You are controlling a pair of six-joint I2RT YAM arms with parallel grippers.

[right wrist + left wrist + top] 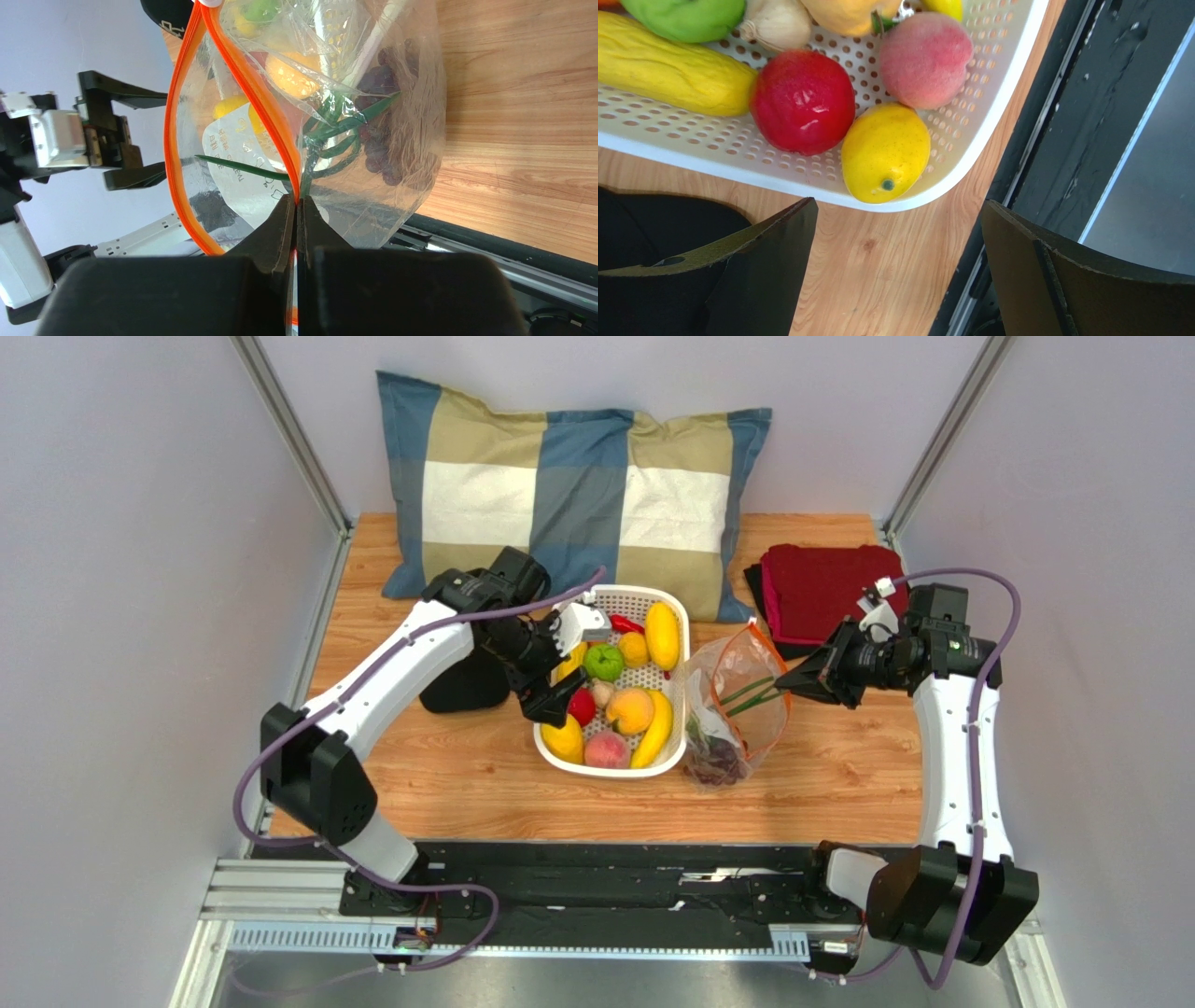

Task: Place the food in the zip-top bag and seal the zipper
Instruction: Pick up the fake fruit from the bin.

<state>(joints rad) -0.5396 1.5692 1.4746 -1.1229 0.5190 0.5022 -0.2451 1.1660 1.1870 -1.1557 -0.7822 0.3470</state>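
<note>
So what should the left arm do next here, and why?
Probably lower the left gripper onto the lemon and close. Its jaws are open and empty by the basket, with the lemon nearest, while the right gripper pinches the zipper, holding the zip-top bag open.

Left gripper (898, 208) jaws wide apart, right gripper (296, 204) pinched closed

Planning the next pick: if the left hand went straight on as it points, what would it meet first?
Probably the yellow lemon at the white basket's corner, straight ahead of the open left hand; depth is unclear, perhaps the rim first.
</note>
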